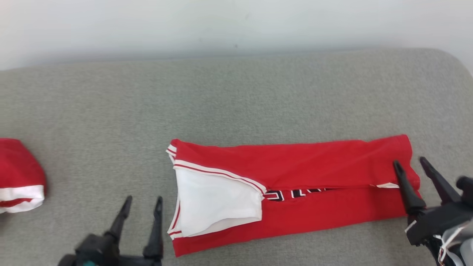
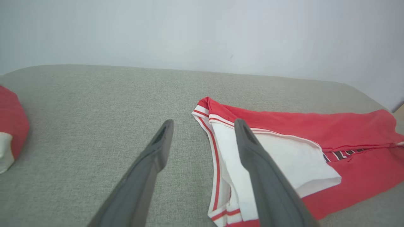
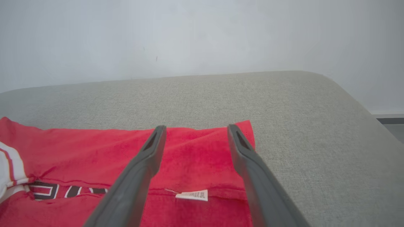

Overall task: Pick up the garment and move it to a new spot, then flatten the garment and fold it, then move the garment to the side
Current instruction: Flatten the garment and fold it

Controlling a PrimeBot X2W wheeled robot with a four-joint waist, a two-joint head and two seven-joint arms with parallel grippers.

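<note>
**Left claw**: fingers apart, nothing between them. It stands low over the cushion, just off the garment's left end. In the left wrist view one finger crosses in front of the white lining; contact cannot be told.

**Right claw**: fingers apart, nothing gripped. Its tips are above the garment's right end, with red cloth showing between them.

**Garment**: red jersey, folded lengthwise into a long strip. It lies flat across the near middle and right of the cushion.
- Left end: white lining turned out, edged in red-and-white trim.
- Middle: dark lettering peeks through the gap between the two folded edges.
- Right end: small white label at the fold line.

**Second cloth**: red with a white band. It sits at the cushion's far left, well apart from the garment.

**Wall**: pale, behind the cushion.
</note>
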